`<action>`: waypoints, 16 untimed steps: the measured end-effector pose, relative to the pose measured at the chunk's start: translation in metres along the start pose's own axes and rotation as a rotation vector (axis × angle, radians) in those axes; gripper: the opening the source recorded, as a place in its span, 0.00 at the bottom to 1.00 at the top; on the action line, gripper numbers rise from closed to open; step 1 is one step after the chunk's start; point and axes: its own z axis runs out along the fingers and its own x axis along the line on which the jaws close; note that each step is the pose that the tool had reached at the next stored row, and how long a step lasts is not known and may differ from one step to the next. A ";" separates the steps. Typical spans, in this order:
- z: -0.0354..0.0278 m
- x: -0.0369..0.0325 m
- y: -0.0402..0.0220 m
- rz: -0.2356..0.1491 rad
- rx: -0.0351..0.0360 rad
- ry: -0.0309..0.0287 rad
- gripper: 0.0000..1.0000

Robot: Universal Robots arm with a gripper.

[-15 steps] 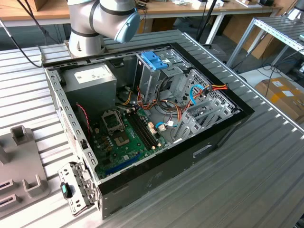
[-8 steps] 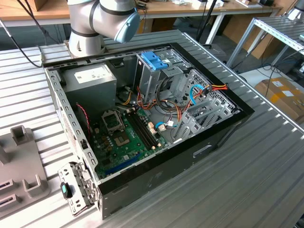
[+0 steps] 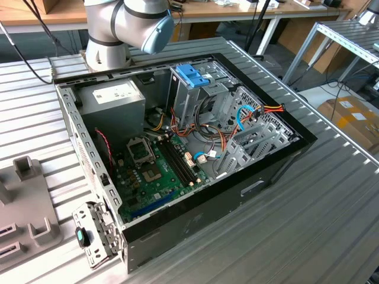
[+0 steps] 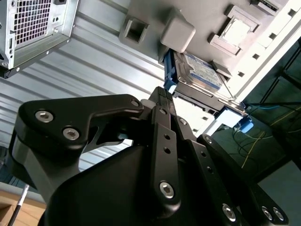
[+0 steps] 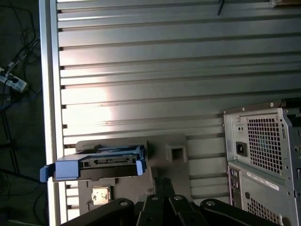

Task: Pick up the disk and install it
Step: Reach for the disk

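Resting on the grey fixture plate, the disk and its blue rails sit on the ribbed table, well apart from the computer case. The gripper hangs near the disk's end. It is clenched, holding nothing.

Disk: silver metal, blue plastic rails. Table: ribbed matt metal.

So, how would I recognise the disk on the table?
Find the ribbed metal table under the computer case. On it, near the table's edge, lies a flat grey plate, and the disk rests on that plate. Its blue side rails and white label set it apart from the plate's plain grey fittings.
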 end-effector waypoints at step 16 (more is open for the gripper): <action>0.0040 0.0014 0.0021 -0.001 0.0154 0.0007 0.11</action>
